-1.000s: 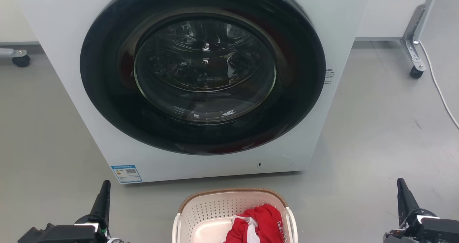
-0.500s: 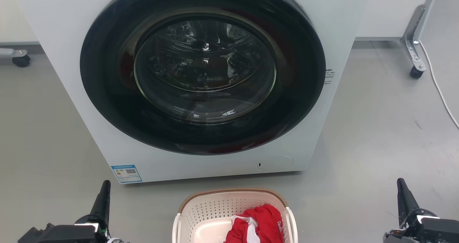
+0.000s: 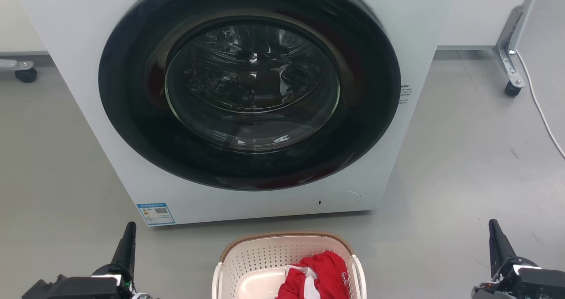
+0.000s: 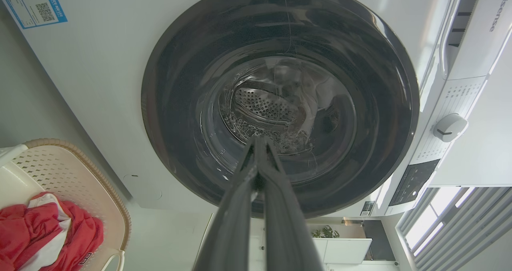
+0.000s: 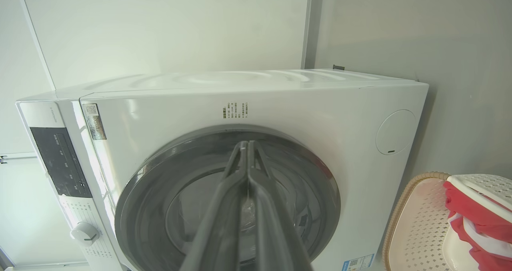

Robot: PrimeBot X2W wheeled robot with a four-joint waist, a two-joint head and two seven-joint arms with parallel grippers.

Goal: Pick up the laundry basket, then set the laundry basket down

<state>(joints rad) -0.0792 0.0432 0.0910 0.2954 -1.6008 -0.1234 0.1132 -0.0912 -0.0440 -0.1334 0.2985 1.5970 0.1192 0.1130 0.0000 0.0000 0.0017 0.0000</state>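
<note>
The shallow cream-white plastic laundry basket [image 3: 260,257] with a brown woven-look rim stands on the grey floor [image 3: 463,166], near the front of the big white washing machine [image 3: 432,20] with its round dark door [image 3: 251,82]. In it lies a crumpled red-and-white cloth [image 3: 320,270]. The left gripper [image 3: 130,228] and the right gripper [image 3: 493,226] are apart from it at either side, each with fingers pressed together, holding nothing.

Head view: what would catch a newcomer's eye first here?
The white washing machine, with its big dark round door, takes up the upper middle. Below it, on the grey floor, stands the laundry basket, holding a red and white garment.
</note>
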